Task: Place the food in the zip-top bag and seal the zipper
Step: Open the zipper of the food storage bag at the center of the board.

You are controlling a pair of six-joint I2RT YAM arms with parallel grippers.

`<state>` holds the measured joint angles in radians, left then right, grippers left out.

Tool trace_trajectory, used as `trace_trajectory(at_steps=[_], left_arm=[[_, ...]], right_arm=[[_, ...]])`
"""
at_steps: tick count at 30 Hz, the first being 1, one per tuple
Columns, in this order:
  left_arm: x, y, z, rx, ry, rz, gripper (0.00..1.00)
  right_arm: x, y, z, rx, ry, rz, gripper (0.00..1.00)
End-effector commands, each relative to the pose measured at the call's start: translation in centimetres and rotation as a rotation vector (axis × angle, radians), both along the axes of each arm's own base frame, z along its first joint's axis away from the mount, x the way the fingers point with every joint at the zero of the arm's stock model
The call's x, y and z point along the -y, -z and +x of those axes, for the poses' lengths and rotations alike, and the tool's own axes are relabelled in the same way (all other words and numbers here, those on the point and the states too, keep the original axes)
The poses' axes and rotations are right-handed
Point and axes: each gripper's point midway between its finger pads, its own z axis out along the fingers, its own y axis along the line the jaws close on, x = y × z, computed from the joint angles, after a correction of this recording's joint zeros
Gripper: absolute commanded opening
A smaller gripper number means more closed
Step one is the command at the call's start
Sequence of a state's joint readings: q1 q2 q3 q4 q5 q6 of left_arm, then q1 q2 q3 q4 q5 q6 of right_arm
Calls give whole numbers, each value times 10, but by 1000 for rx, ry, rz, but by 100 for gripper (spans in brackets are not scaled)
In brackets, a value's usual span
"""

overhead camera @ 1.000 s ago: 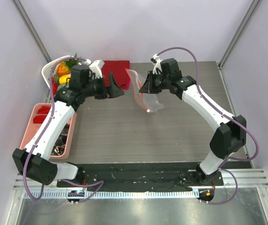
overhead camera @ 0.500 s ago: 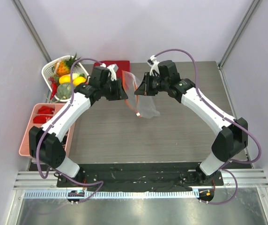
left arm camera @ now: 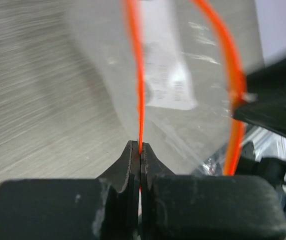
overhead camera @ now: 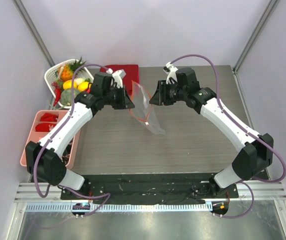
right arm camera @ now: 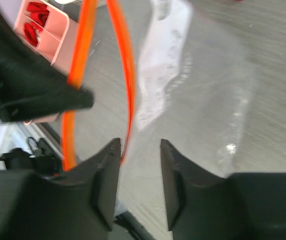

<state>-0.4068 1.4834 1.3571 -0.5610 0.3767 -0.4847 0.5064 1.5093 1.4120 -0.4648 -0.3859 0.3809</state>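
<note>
The clear zip-top bag (overhead camera: 148,107) hangs in the air between my two grippers, above the middle of the table. My left gripper (overhead camera: 129,100) is shut on one side of its orange-red zipper (left arm camera: 135,75), the strip running straight out from between the closed fingertips (left arm camera: 133,155). The zipper's other side (left arm camera: 228,65) bows away, so the mouth gapes. My right gripper (overhead camera: 155,95) stands open at the bag's right side, one strip (right arm camera: 128,85) just beside its left finger (right arm camera: 103,160), nothing pinched. The food (overhead camera: 73,82) lies piled in a white basket at the back left.
The white basket (overhead camera: 50,75) stands in the back left corner, with a folded dark red cloth (overhead camera: 128,71) to its right behind the left gripper. A pink compartment tray (overhead camera: 30,145) holding red pieces sits along the left edge. Grey walls enclose the table.
My left gripper reached the bag's mouth and shut on the zipper strip. My right gripper, shut on the bag before, has opened and drawn slightly right. The bag now hangs from the left gripper.
</note>
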Motion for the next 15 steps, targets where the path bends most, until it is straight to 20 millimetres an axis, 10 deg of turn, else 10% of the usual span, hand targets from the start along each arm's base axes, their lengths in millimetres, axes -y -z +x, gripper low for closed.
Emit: trace_trajectory(at_steps=[1,15], left_arm=[[24,-32,-32,115,155,-35,0],[29,-35,-38,87,185,-28,0]], right_arm=[[9,-24,13,115,20,-27,46],[-12,-14,1,44,-125,14,30]])
